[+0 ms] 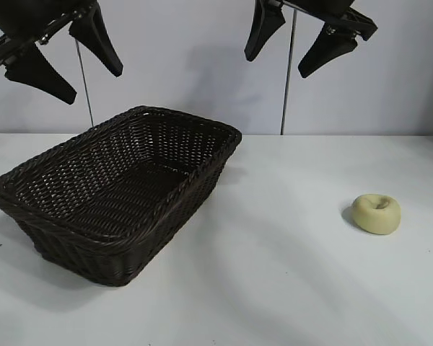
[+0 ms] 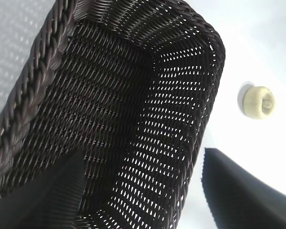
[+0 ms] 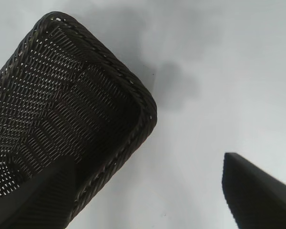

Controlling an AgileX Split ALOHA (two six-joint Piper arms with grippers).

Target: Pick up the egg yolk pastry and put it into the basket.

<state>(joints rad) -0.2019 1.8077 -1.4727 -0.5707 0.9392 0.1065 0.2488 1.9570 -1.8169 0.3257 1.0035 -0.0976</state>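
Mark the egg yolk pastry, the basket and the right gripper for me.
egg yolk pastry [image 1: 376,213]: exterior view, its rounded top.
basket [image 1: 175,192]: exterior view, braided rim on its right side.
right gripper [image 1: 294,43]: exterior view, midway between its open fingertips.

There is one basket [image 1: 115,191], big, dark brown and woven. There is one egg yolk pastry [image 1: 376,213], small, round and pale yellow. There are two grippers up high, the left gripper [image 1: 76,63] and the right gripper [image 1: 285,52], and each has two black fingers, so that makes four fingers.
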